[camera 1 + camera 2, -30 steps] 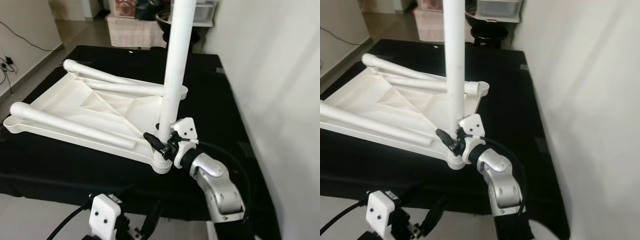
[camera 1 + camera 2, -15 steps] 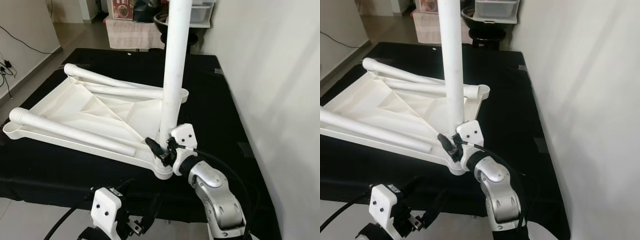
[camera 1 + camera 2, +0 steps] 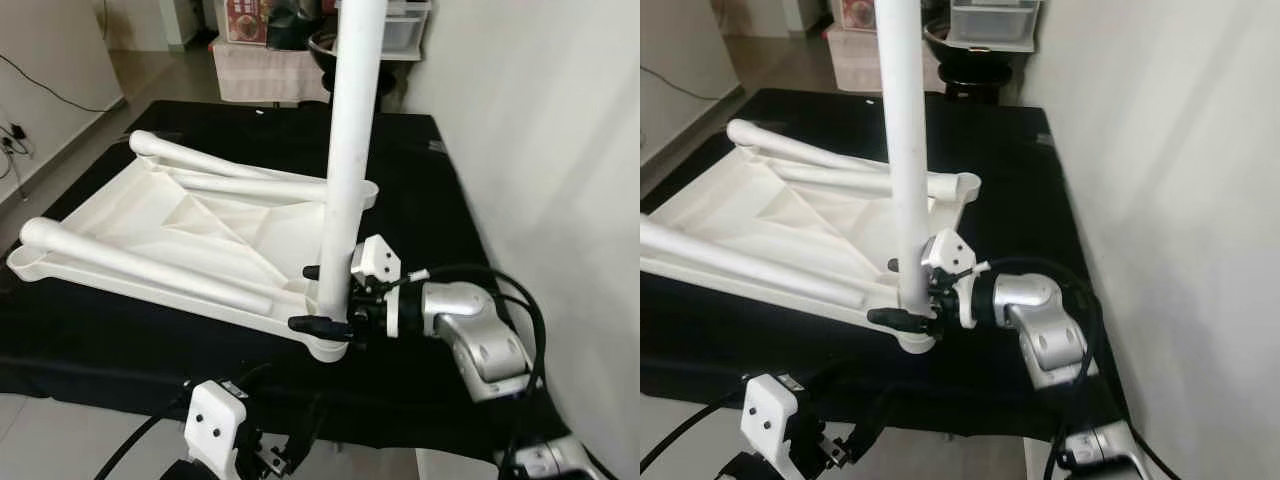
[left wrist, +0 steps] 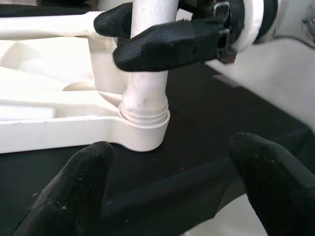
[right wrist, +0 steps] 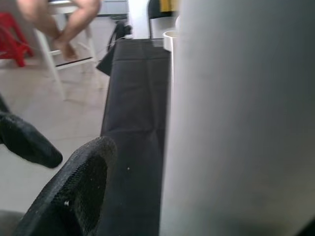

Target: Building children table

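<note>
Left eye view: right end effector point(image 3: 318, 298) around upright leg point(image 3: 345, 170).

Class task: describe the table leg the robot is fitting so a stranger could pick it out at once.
On the black-covered surface lies an upturned white tabletop. At its near right corner, one white leg stands upright in a socket, the right gripper open around its base. The other legs lie flat.

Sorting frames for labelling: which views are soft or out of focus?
Right wrist view: the upright white plastic table leg is a featureless blur, too close. Left wrist view: the left gripper's black fingers are soft, the leg's socket sharp. Left and right eye views: crisp, evenly lit.
</note>
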Controlling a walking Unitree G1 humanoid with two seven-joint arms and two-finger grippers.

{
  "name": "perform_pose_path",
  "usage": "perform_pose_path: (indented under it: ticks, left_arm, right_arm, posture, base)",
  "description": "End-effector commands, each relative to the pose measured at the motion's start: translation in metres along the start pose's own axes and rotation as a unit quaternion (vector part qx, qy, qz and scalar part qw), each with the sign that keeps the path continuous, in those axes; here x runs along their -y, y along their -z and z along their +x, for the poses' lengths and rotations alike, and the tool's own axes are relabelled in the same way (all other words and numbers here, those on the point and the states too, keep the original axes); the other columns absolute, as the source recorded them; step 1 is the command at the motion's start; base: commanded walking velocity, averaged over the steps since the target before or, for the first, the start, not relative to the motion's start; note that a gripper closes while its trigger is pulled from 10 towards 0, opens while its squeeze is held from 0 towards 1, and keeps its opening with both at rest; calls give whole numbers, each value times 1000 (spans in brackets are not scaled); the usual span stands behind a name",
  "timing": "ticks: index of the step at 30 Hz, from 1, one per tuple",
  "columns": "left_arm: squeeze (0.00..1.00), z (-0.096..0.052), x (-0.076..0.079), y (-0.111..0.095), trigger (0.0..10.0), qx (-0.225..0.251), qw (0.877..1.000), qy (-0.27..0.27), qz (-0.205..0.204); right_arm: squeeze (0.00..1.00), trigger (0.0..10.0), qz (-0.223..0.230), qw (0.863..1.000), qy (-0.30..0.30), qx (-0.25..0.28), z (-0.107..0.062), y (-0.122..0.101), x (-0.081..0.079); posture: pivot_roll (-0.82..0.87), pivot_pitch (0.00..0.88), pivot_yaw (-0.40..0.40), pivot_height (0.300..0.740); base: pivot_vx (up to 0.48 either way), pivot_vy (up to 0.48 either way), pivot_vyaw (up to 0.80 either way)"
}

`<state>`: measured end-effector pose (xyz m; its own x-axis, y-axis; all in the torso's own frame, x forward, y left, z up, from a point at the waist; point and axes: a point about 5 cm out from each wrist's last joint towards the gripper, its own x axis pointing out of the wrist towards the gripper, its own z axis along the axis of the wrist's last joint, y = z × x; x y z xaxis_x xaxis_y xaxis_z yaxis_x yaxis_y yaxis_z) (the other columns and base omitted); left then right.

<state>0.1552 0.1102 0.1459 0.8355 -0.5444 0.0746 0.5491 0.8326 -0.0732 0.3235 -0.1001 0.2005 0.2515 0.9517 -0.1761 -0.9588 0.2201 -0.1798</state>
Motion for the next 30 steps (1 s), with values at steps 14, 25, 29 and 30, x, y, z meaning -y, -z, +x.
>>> perform_pose_path:
  ticks: [14,25,29,30]
  left_arm:
    - [0,-5,4,-9,10000,12,997,-49,55]
    - [0,-7,1,-8,10000,9,997,-46,55]
    - [0,-8,-1,-8,10000,8,998,-43,53]
    - [0,-8,-3,-8,10000,8,998,-40,53]
  right_arm:
    - [0,0,51,998,-37,-12,-1,29,10]
    - [0,0,57,982,177,-25,-52,44,16]
    - [0,0,34,885,462,-50,-73,41,16]
    - [0,0,29,865,498,-57,-67,41,-7]
  posture:
    - [52,127,-60,740]
    - [30,137,-36,740]
    - [13,140,-34,740]
    - [6,141,-25,740]
  base:
    - [0,0,0]
    - [0,0,0]
    - [0,0,0]
    - [0,0,0]
